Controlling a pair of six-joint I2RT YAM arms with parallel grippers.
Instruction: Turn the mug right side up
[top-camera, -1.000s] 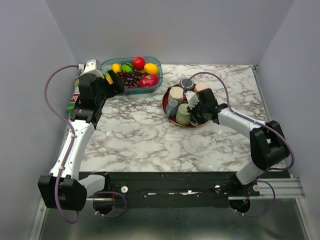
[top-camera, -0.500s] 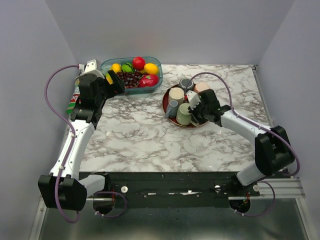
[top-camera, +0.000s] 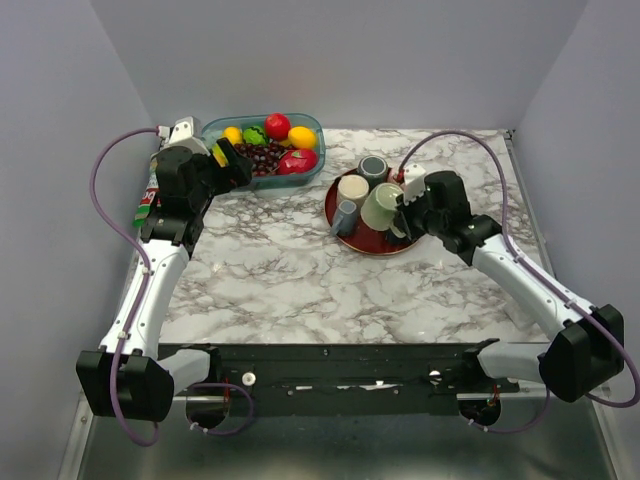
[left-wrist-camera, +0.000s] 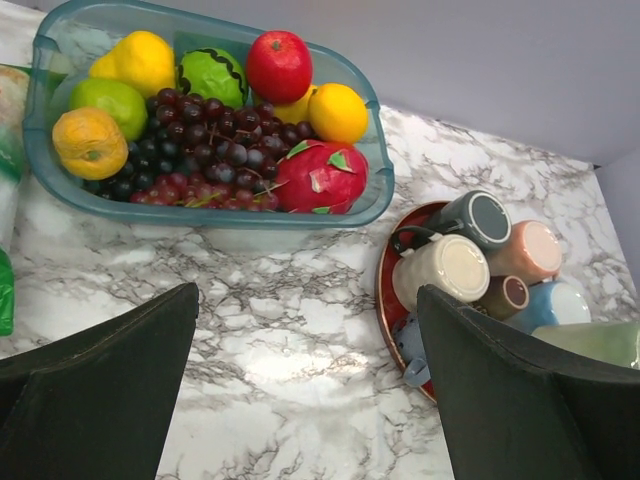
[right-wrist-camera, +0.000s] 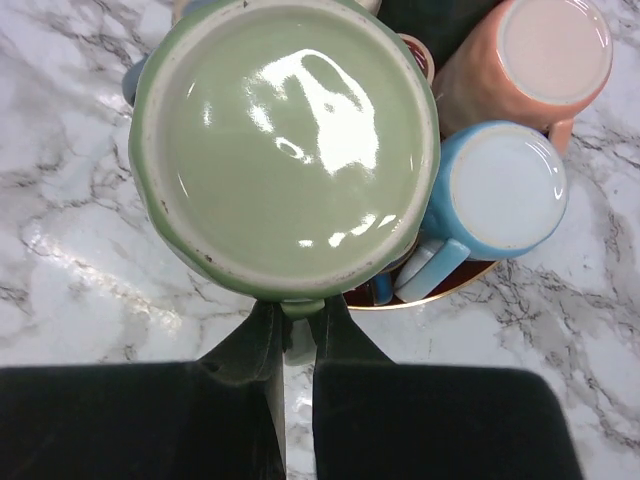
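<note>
The green mug (top-camera: 381, 205) is over the red tray (top-camera: 367, 250), on the side of the tray nearest the right arm. The right gripper (top-camera: 404, 212) grasps it: in the right wrist view the two fingers (right-wrist-camera: 250, 350) are pressed together on the handle at the mug's lower edge. The glazed base of the mug faces that camera, so the mug is not right side up. I cannot tell whether it touches the tray.

On the tray beside it are a pink mug (right-wrist-camera: 545, 50) and a light blue mug (right-wrist-camera: 505, 190), both with the base upward. A cream mug (top-camera: 352, 189) and a dark grey mug (top-camera: 374, 166) stand on the far part of the tray.

The left gripper (top-camera: 228, 165) is well apart from the tray, to its left, above the marble table (top-camera: 280, 270), just beside the fruit bin (top-camera: 310, 125). Its fingers (left-wrist-camera: 110, 390) are spread wide and grasp nothing.
</note>
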